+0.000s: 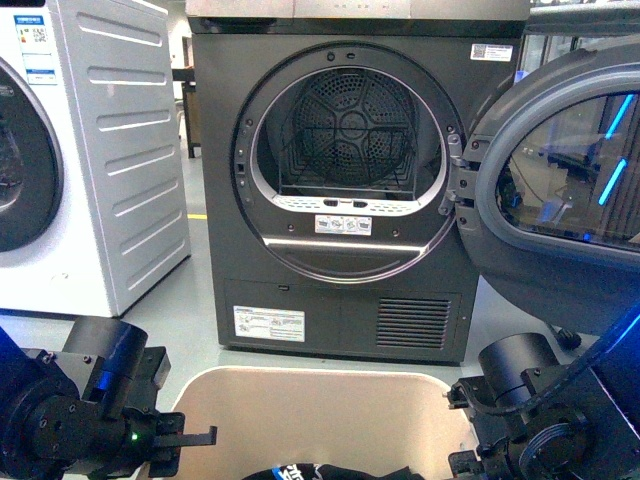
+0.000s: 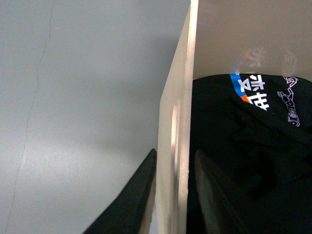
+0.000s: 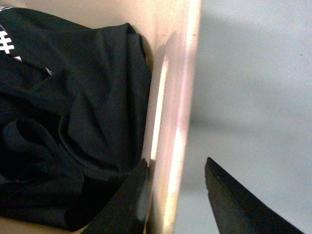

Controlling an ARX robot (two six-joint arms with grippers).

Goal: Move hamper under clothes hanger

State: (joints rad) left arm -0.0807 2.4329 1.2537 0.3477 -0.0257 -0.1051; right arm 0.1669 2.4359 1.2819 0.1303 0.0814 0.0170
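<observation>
You get a bright, evenly lit front view: soft highlights ring the door opening of the dryer [image 1: 340, 320], and its drum sinks into shade. In both wrist views the wall of the hamper [image 2: 175, 126] shows washed-out glare, the fingers [image 2: 131, 200] are dark, blurred silhouettes, the black shirt [image 2: 243, 161] swallows detail, and soft shadows cross the floor [image 2: 73, 97].

Laundry appliance lab, grey front-loading dryer [image 1: 350, 262], white washing machine [image 1: 110, 150] beside it, grey floor [image 1: 198, 290]

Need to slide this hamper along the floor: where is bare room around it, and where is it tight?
Bare floor lies between hamper and dryer front, and left toward the washer. Tight on the right, by the dryer's open door.
</observation>
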